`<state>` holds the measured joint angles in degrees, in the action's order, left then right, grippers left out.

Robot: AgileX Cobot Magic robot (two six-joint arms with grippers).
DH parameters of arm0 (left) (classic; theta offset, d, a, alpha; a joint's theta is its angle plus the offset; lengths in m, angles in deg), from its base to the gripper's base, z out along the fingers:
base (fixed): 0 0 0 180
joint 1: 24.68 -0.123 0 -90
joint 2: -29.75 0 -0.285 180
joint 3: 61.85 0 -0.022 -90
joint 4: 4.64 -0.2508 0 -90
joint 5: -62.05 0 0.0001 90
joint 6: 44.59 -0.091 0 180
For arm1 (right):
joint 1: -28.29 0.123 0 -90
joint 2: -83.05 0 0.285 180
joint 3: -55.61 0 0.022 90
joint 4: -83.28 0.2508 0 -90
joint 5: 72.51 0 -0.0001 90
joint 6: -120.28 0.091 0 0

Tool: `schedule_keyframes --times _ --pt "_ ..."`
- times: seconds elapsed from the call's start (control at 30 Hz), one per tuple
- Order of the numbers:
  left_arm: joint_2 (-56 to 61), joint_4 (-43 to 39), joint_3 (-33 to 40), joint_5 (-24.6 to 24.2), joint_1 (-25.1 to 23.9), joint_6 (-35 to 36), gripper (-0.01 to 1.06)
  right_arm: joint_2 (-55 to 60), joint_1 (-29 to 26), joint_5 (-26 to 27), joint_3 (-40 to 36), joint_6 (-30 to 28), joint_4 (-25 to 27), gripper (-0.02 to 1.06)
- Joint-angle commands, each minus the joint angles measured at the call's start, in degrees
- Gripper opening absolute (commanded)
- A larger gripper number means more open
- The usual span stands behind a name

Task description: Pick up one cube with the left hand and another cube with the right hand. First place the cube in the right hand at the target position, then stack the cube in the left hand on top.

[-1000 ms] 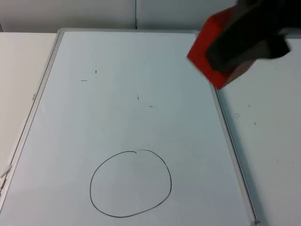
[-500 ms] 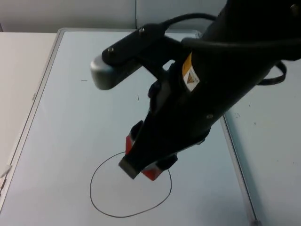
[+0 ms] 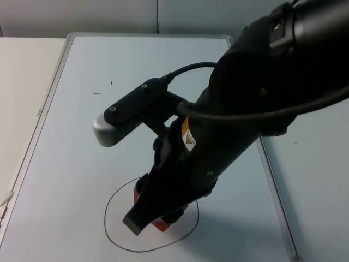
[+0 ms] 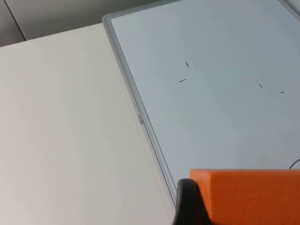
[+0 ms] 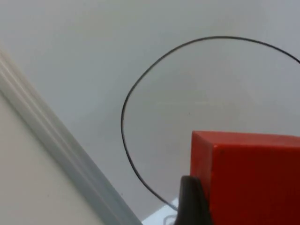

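We have the right end effector point(image 3: 150, 215) clenched on a matte red cube point(image 3: 160, 222), low over the hand-drawn black circle point(image 3: 112, 232) on the smooth whiteboard point(image 3: 82, 142); release looks next. The left end effector point(image 4: 187, 206) grips a matte orange cube point(image 4: 248, 197), sharp-edged, above the whiteboard's grey frame beside the white table point(image 4: 61, 131).

The right arm point(image 3: 218, 142) hides most of the red cube point(image 3: 159, 224).
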<state>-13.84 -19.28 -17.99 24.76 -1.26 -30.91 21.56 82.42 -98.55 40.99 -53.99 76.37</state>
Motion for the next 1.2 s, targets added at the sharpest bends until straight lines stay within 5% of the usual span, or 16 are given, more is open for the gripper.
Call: schedule_keyframes --times 0.0,0.7,0.83,0.93,0.97,1.07,1.17 --pt "0.39 0.49 0.14 1.34 0.34 0.47 0.12 0.85 0.25 1.82 0.38 0.26 -0.26 0.0" --pt "0.39 0.6 0.14 1.58 0.34 0.47 0.12 6.07 0.25 4.19 0.38 0.37 -0.69 0.02" --pt "0.39 0.6 0.14 1.58 0.34 0.47 0.12 6.07 0.25 4.17 0.38 0.37 -0.56 0.19" --pt "0.39 0.71 0.14 1.68 0.34 0.47 0.12 5.95 0.25 4.33 0.38 1.4 -0.56 0.47" --pt "0.39 0.71 0.14 1.68 0.34 0.47 0.12 5.95 0.25 4.33 0.38 1.4 -0.56 0.47" --pt "0.39 0.71 0.14 1.68 0.34 0.47 0.12 4.76 0.25 4.43 0.38 1.95 -0.56 0.84" --pt "0.39 0.71 0.14 1.68 0.34 0.47 0.12 3.22 0.25 4.14 0.38 1.95 -0.56 0.96"
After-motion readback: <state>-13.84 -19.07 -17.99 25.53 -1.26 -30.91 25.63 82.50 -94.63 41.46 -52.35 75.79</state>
